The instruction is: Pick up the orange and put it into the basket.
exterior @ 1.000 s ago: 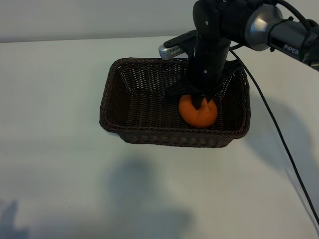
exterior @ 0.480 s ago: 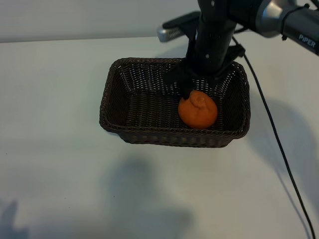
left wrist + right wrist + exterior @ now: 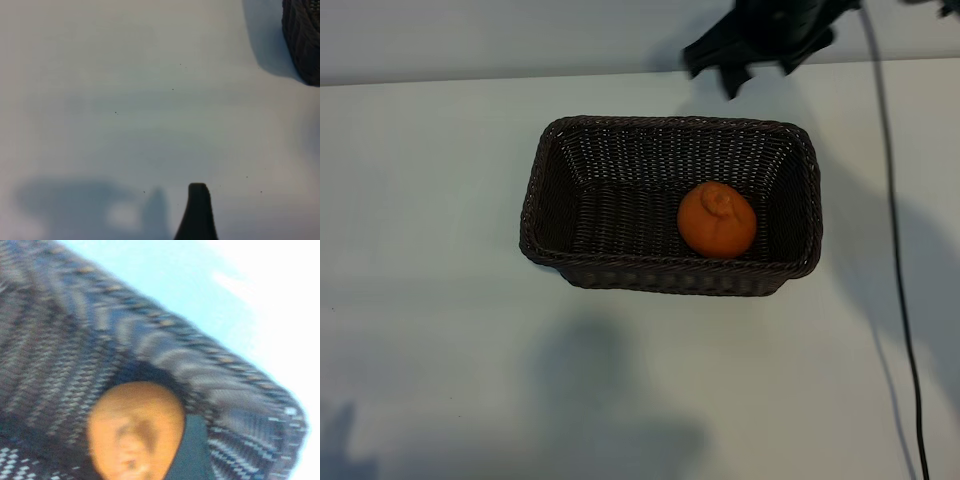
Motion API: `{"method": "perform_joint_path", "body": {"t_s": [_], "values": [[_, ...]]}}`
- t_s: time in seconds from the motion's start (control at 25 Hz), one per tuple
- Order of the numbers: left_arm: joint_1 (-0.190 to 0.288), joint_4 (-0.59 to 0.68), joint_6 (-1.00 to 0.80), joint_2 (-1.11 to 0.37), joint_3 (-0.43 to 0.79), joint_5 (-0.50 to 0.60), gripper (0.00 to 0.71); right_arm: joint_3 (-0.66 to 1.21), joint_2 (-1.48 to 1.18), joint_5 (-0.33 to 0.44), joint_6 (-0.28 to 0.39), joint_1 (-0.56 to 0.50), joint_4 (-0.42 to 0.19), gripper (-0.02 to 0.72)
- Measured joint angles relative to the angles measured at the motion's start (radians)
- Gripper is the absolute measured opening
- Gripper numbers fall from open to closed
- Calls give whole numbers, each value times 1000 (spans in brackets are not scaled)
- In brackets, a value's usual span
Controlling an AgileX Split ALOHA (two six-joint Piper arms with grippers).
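The orange (image 3: 717,220) lies loose on the floor of the dark wicker basket (image 3: 670,122), towards its right end, stem knob up. My right gripper (image 3: 718,72) hangs high above the basket's far rim, open and holding nothing. Its wrist view looks down on the orange (image 3: 135,425) inside the basket's wall (image 3: 200,365), with one dark finger (image 3: 192,450) beside the fruit. My left arm is outside the exterior view; its wrist view shows one fingertip (image 3: 198,205) over bare table, nothing at it, and a corner of the basket (image 3: 302,40).
The basket stands mid-table on a plain white surface. A black cable (image 3: 898,250) runs down the right side of the table from the right arm. Shadows of the arms fall on the table in front of the basket.
The right gripper let go of the orange inside the basket, opened, and rose up and back, clear of the rim. The orange stays where it was set down.
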Motion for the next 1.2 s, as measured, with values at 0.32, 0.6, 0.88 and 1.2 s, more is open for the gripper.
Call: {"method": "perform_joint_path", "body": {"t_s": [0.32, 0.6, 0.88, 1.2], "values": [[0, 0, 0, 0, 0, 0, 593, 0, -3, 0, -26, -249, -3, 583], [0, 0, 0, 0, 0, 0, 593, 0, -3, 0, -46, -481, -5, 583], [0, 0, 0, 0, 0, 0, 593, 0, -7, 4, -57, -594, 70, 583], [0, 0, 0, 0, 0, 0, 593, 131, -155, -1, -80, -644, 84, 583]]}}
